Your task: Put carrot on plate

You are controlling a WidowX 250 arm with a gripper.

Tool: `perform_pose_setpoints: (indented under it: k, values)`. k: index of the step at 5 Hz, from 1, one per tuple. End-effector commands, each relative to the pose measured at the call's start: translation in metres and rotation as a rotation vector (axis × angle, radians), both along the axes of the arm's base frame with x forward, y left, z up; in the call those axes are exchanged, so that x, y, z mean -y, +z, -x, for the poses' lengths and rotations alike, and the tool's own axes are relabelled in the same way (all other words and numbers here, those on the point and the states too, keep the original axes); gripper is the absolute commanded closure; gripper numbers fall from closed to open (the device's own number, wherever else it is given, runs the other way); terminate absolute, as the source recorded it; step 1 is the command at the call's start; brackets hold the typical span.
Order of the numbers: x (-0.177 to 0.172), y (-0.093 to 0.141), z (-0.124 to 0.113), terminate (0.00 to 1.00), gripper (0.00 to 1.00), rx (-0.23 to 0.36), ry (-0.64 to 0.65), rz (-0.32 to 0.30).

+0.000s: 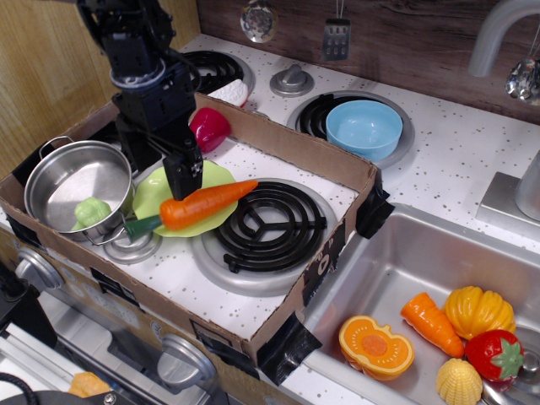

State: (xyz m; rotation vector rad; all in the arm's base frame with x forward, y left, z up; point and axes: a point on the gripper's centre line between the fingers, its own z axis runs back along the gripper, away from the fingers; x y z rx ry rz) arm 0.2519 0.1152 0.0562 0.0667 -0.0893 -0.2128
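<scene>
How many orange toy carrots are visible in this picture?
2. The long orange plastic carrot with green stem lies across the round light-green plate; a shorter stubby orange carrot piece lies in the steel sink. Others may be hidden.

Two carrots (205, 203), one plate (160, 187), one pot (59, 175), one bowl (364, 128)
</scene>
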Motion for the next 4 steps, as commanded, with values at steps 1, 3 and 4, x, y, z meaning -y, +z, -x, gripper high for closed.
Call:
perform_pose_setpoints:
  k: [1,3,4]
  values:
    - [-0.001,0.088,-0.017,0.00,0.00,0.032,-0.081,-0.220]
    - [0.012,0.138,-0.013,0.00,0.00,-0.005,-0.081,-0.239]
    - [0.012,0.138,-0.013,0.00,0.00,-0.005,-0.081,-0.239]
